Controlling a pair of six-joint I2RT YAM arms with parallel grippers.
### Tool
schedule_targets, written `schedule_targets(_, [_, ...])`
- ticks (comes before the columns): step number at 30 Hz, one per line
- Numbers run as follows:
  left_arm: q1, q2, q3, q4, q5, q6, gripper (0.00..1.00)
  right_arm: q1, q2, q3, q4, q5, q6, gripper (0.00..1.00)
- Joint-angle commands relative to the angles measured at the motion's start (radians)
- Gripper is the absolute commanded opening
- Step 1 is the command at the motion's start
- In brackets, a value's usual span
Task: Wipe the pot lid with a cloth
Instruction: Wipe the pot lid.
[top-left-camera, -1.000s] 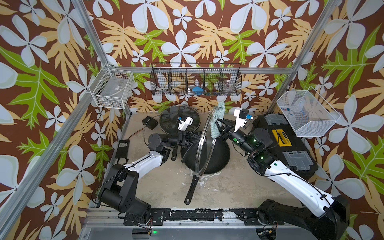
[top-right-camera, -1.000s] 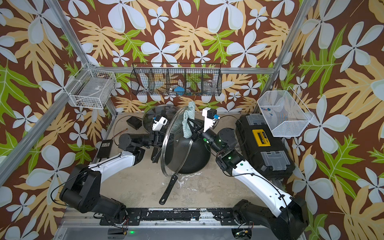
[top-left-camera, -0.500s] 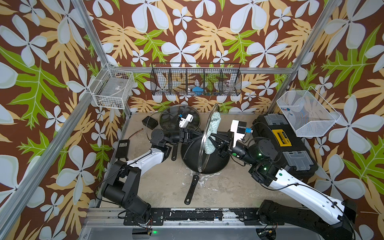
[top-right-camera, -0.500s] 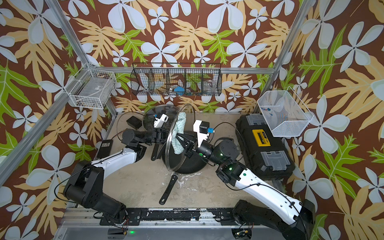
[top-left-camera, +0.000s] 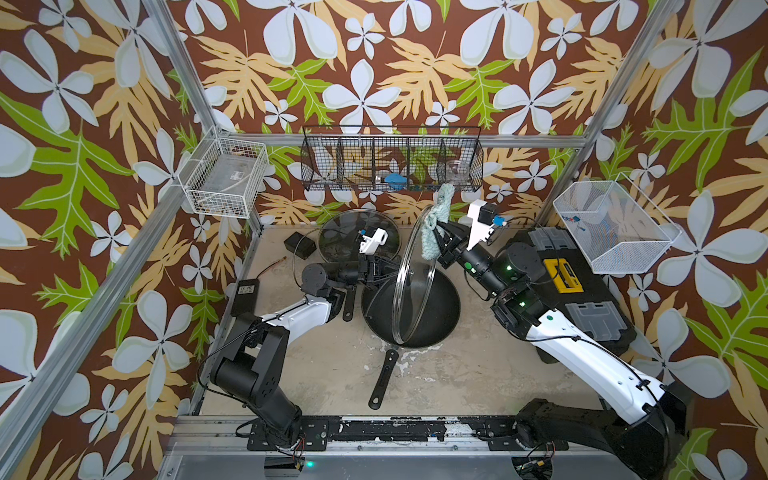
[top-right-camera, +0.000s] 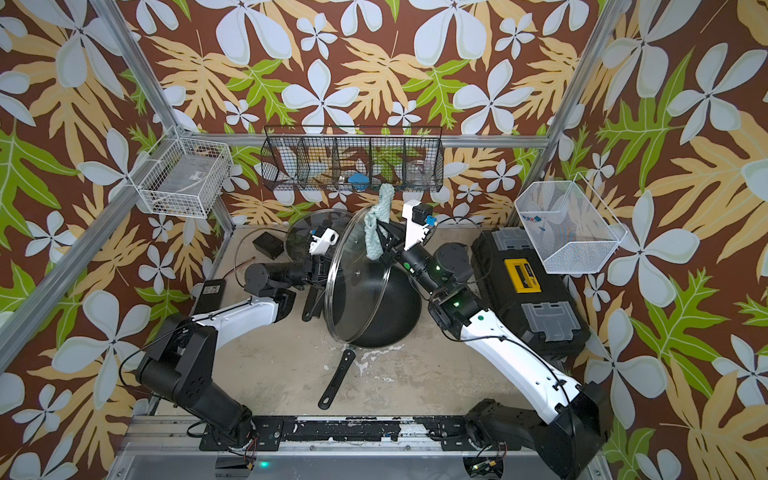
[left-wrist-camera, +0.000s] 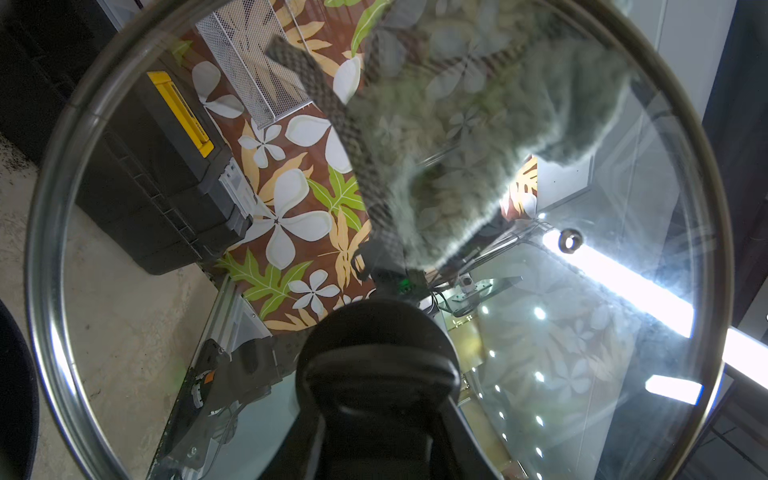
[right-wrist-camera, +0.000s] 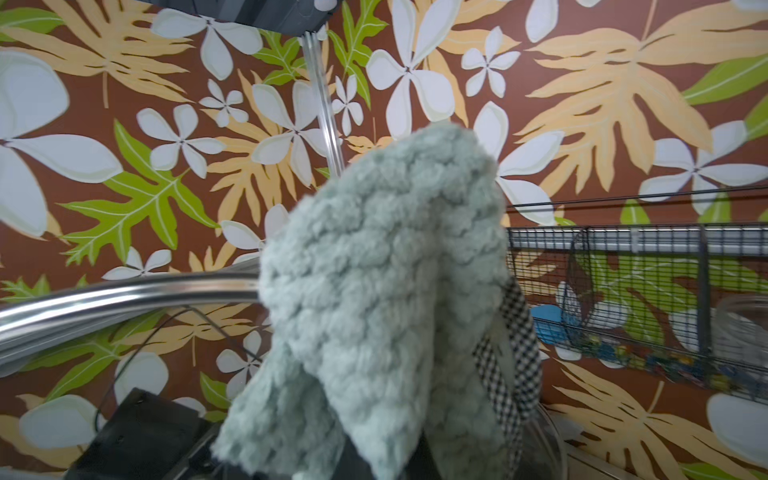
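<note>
In both top views we are holding the pot lid (top-left-camera: 415, 286) (top-right-camera: 358, 286) on edge over the black pan (top-left-camera: 446, 309). Its face is standing nearly upright and leaning a little. The handle side is facing our left arm, and the top rim is pointing toward the back wall. Our left arm is reaching in low and level, and the left gripper (top-left-camera: 383, 271) is clamping the lid's black handle. Our right arm is angling up from beside the toolbox (top-left-camera: 582, 291). The right gripper (top-left-camera: 437, 237) is pinching the cloth (top-left-camera: 435, 226), which is running up and down along the lid's upper edge.

In the left wrist view we are looking through the glass. The handle (left-wrist-camera: 376, 370) is sitting between our fingers. The cloth (left-wrist-camera: 478, 137) is pressing on the far face near the rim, with a chequered pad (left-wrist-camera: 332, 104) beside it.

In the right wrist view the cloth (right-wrist-camera: 386, 291) is standing bunched between our pads (right-wrist-camera: 517, 345) and is covering part of the silvery rim (right-wrist-camera: 124, 301).
</note>
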Motion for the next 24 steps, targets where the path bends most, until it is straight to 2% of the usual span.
schedule_targets(1, [-0.002,-0.02,0.005,0.168,-0.062,-0.022,0.0,-0.031,0.014,0.001,-0.038,0.011,0.043,0.0])
schedule_targets(4, [-0.001,-0.024,0.011,0.17,-0.064,-0.024,0.0,-0.033,0.004,-0.031,-0.038,0.002,0.055,0.0])
schedule_targets(10, [-0.001,-0.01,0.014,0.171,-0.076,-0.025,0.0,-0.003,-0.06,-0.072,0.001,-0.126,0.043,0.0])
schedule_targets(15, [-0.002,-0.003,0.014,0.174,-0.087,-0.026,0.0,0.123,-0.13,-0.078,-0.06,-0.181,-0.069,0.0])
schedule_targets(20, [-0.002,0.01,0.023,0.177,-0.098,-0.036,0.0,0.232,-0.185,-0.111,-0.067,-0.233,-0.11,0.0])
schedule_targets(24, [-0.002,0.018,0.029,0.184,-0.102,-0.047,0.0,0.261,-0.189,-0.106,-0.082,-0.275,-0.161,0.0])
